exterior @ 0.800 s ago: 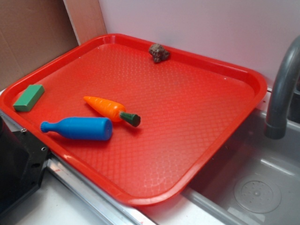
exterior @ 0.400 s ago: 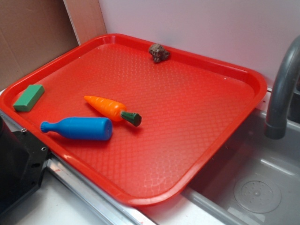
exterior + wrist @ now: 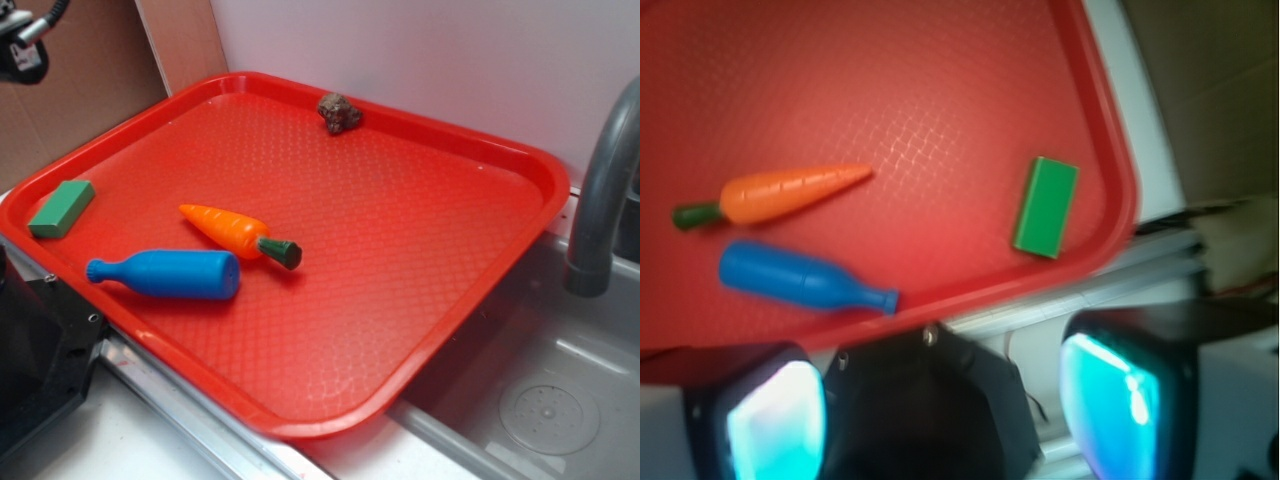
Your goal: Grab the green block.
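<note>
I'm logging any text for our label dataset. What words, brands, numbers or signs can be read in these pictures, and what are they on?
None can be read.
The green block, blue bottle, carrot and red tray are all plain, with no print or labels in either view.
The wrist view is blurred, but shows no markings either.

The red tray [image 3: 470, 260] looks like moulded plastic, its floor stamped with a fine diamond grid and its raised rim smooth and glossy. The green block [image 3: 61, 208], near the tray's left corner, has a plain matt face. The blue bottle [image 3: 165, 273] and the orange carrot [image 3: 225, 229] look like smooth plastic with a soft sheen. At the far edge, a small brown lump [image 3: 339, 112] has a rough, knobbly surface. The grey faucet [image 3: 603, 190] is smooth and dull. The sink basin [image 3: 560, 400] looks like satin grey plastic.
</note>
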`<state>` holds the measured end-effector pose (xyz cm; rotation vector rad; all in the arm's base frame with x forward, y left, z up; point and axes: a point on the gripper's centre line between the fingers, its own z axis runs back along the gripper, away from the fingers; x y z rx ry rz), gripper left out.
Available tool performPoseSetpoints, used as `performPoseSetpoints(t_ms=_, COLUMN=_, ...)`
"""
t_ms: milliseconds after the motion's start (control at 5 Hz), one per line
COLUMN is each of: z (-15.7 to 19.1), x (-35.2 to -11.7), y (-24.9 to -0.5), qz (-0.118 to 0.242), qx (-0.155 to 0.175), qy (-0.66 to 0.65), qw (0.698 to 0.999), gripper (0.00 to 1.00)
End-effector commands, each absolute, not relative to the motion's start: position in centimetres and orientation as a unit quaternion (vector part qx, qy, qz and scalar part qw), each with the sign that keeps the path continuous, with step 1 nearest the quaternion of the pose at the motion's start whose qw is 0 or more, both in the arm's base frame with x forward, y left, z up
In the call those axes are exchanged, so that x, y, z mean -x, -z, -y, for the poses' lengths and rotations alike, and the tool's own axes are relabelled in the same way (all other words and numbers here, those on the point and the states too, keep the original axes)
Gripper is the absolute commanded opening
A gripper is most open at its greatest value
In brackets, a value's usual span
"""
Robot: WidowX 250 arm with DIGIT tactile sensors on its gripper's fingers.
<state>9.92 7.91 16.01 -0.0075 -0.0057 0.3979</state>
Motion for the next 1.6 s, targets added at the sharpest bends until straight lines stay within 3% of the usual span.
performPoseSetpoints(t_ms=0, z=-12.7, x=-10.9, y=-8.5, qz=0.015, qx=0.018, qy=-0.243, qw=0.97, gripper=1.0)
performPoseSetpoints(t_ms=200, z=-12.9, x=-12.2, y=-6.1, qz=0.011, qx=0.036, qy=-0.232, qw=0.972, gripper=1.0)
performPoseSetpoints(t_ms=400, z=-11.8, x=-13.6, y=-4.4, qz=0.011, qx=0.03, qy=-0.219, qw=0.975, gripper=1.0)
performPoseSetpoints(t_ms=600, z=-11.0, x=-13.8, y=-2.5, qz=-0.005, qx=0.039, qy=-0.207, qw=0.978, gripper=1.0)
performPoseSetpoints(t_ms=1000, z=-11.4, x=-12.9, y=-2.2, qz=-0.024, qx=0.024, qy=-0.195, qw=0.98, gripper=1.0)
performPoseSetpoints(t_ms=1400, z=-12.2, x=-11.9, y=-4.5, qz=-0.016, qx=0.001, qy=-0.193, qw=0.981, gripper=1.0)
